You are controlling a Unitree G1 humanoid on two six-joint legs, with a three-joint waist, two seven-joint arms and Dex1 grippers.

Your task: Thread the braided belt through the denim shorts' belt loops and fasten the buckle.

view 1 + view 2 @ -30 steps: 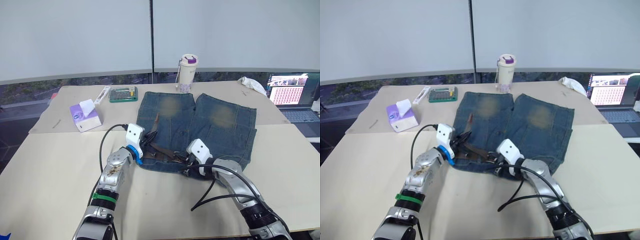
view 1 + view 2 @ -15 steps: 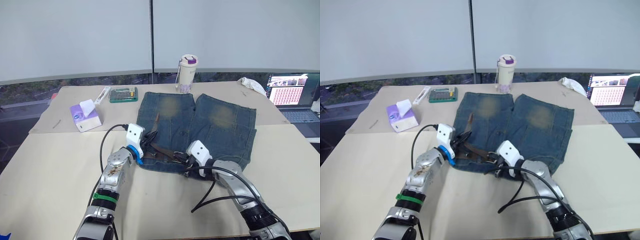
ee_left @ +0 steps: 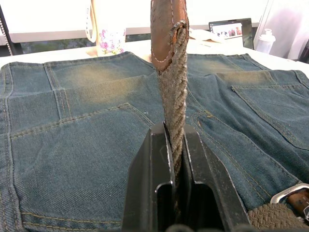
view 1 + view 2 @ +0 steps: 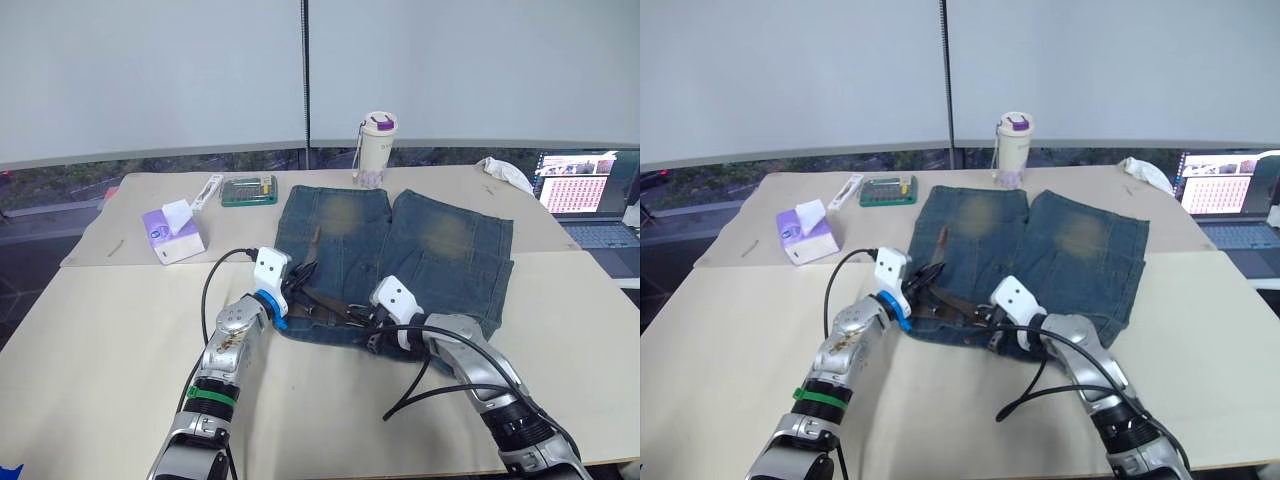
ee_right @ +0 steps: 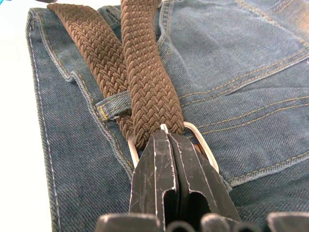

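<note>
The denim shorts (image 4: 400,250) lie flat on the table, waistband toward me. The braided belt (image 4: 322,302) runs along the waistband between my two grippers. My left gripper (image 4: 296,280) is shut on the belt's strap near its leather tip (image 3: 166,29), which stands up from the fingers (image 3: 145,183). My right gripper (image 4: 366,322) is shut at the silver buckle (image 5: 205,147), with its fingertips over the frame where the brown strap (image 5: 145,82) enters. A belt loop (image 5: 112,105) crosses one strap just beyond the buckle.
A purple tissue box (image 4: 172,230) sits at the left. A green case of small tools and a lidded cup (image 4: 377,135) stand behind the shorts. A laptop (image 4: 585,195) and a white cloth (image 4: 505,170) are at the far right. A black cable (image 4: 440,390) loops beside my right arm.
My right gripper has edged slightly left along the waistband and its forearm has shifted a little. The left gripper holds still with the belt.
</note>
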